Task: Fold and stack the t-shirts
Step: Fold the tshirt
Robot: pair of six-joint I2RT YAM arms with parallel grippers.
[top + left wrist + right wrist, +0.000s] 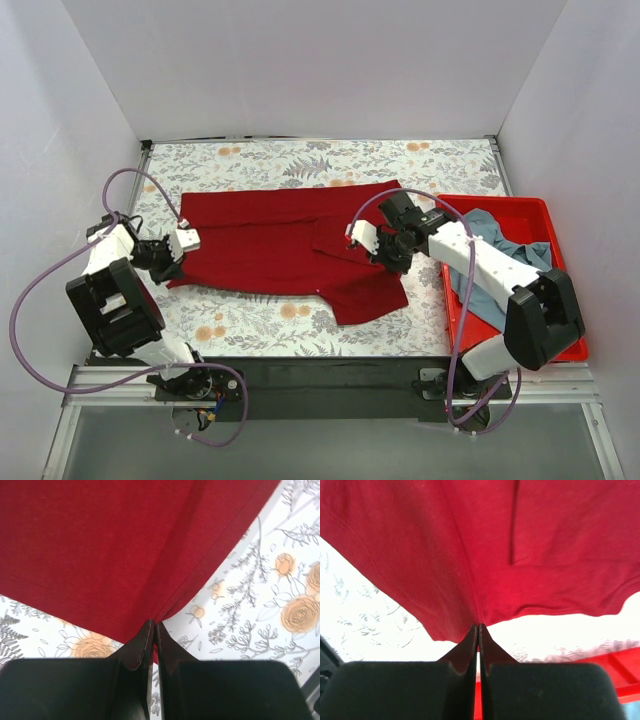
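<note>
The dark red t-shirt [280, 245] lies spread on the floral counter [250, 322]. The left tool [152, 627] and the right tool [478, 627] are each clenched on its edge. The grey-blue t-shirt [492, 238] lies in the red bin [525, 210].

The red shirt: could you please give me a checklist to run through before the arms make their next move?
1. Are the left jaws shut on the red shirt edge: ok.
2. Are the right jaws shut on its edge: ok.
3. Is the cloth smooth between the grips: not ok, creased near the right jaws.
4. Is there bare table beyond the shirt for folding: ok.
5. Is the grey-blue shirt apart, in the bin: ok.
</note>
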